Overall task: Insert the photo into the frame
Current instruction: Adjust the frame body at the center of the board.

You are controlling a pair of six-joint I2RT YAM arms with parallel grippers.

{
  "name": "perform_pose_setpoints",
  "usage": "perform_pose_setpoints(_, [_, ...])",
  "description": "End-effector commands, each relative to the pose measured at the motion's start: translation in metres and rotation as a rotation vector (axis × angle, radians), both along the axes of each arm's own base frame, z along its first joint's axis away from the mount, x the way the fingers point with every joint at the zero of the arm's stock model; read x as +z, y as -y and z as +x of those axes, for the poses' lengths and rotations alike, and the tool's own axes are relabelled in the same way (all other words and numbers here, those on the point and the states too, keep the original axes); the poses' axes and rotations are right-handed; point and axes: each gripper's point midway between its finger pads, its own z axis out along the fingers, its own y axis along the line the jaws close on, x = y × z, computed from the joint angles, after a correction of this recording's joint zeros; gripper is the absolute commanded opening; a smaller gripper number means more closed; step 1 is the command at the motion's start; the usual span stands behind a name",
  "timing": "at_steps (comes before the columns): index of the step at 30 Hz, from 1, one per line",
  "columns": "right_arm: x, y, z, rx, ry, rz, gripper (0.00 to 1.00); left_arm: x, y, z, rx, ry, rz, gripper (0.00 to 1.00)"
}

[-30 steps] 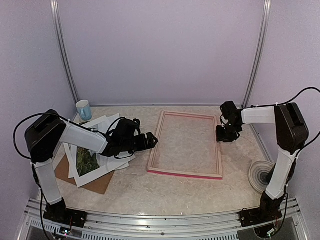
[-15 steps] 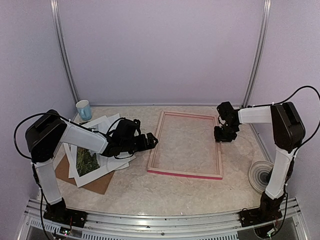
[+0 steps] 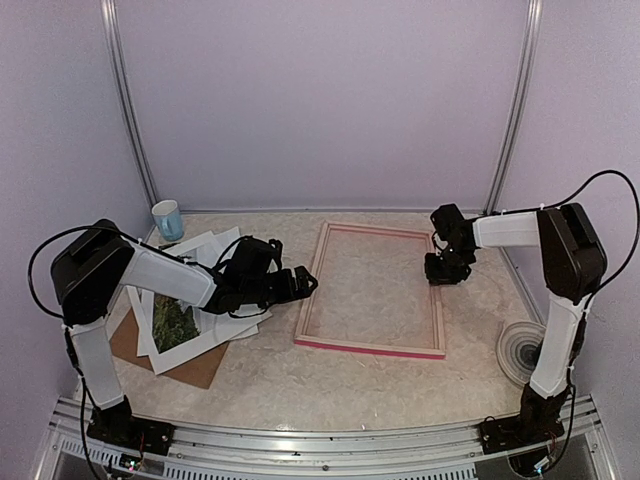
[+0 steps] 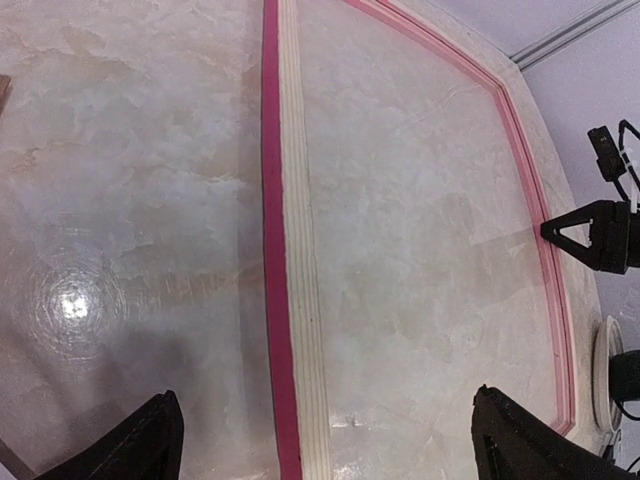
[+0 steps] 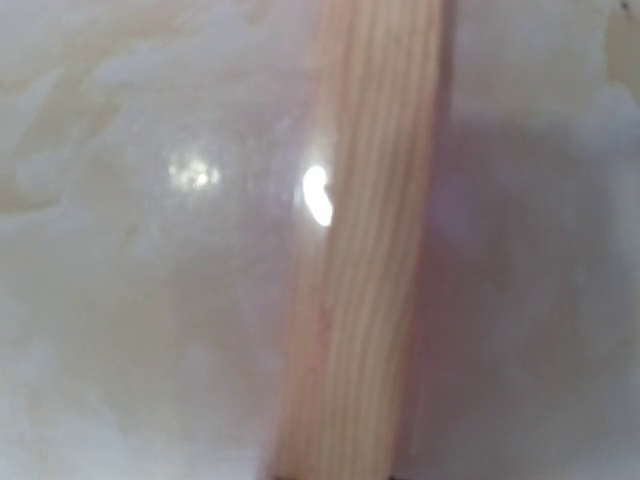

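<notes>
One frame (image 3: pixel 370 347) lies flat, pale side up, long axis unclear.

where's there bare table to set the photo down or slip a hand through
Bare: the table inside the frame, and the front strip between its near rail and the table's near edge. Crowded: the left, where photo, white sheets and brown board pile under the left arm; at right, the right gripper sits at the rail, a round disc nearby.

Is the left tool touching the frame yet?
Apart. Left wrist view: the open left tool straddles a rail of the frame, bare table showing between rail and each finger.
</notes>
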Motion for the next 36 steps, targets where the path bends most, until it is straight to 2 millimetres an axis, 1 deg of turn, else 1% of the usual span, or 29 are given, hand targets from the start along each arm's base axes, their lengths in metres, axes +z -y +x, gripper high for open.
perform_pose_setpoints(1, [-0.008, -0.016, 0.001, 0.047, -0.027, 0.054, 0.25, 0.001, 0.011, -0.003, -0.040, 0.002, -0.044, 0.99])
perform_pose_setpoints(7, [-0.007, -0.025, 0.016, 0.096, -0.002, 0.061, 0.22, -0.002, 0.012, -0.012, -0.058, -0.018, -0.079, 0.99])
perform_pose_setpoints(9, [-0.005, -0.032, 0.024, 0.127, 0.011, 0.084, 0.23, -0.004, 0.012, -0.016, -0.061, -0.025, -0.089, 0.99])
perform_pose_setpoints(14, [0.003, -0.042, 0.052, 0.161, 0.058, 0.104, 0.23, -0.005, 0.013, -0.023, -0.075, -0.035, -0.113, 0.99])
perform_pose_setpoints(16, [0.003, -0.041, 0.061, 0.157, 0.061, 0.085, 0.22, -0.007, 0.013, -0.026, -0.078, -0.040, -0.114, 0.99])
perform_pose_setpoints(18, [0.002, -0.037, 0.063, 0.143, 0.047, 0.060, 0.22, -0.005, 0.014, -0.029, -0.080, -0.039, -0.120, 0.99])
perform_pose_setpoints(22, [0.005, -0.026, 0.051, 0.098, 0.035, 0.016, 0.23, -0.003, 0.014, -0.033, -0.079, -0.035, -0.129, 0.99])
perform_pose_setpoints(27, [0.004, -0.014, 0.022, 0.070, 0.010, -0.037, 0.23, -0.002, 0.015, -0.034, -0.075, -0.034, -0.145, 0.99])
perform_pose_setpoints(32, [-0.004, -0.016, -0.005, 0.082, -0.025, -0.071, 0.26, -0.004, 0.018, -0.034, -0.072, -0.038, -0.152, 0.99])
perform_pose_setpoints(36, [0.009, -0.013, -0.018, 0.066, -0.003, -0.084, 0.26, -0.004, 0.022, -0.033, -0.073, -0.038, -0.155, 0.99])
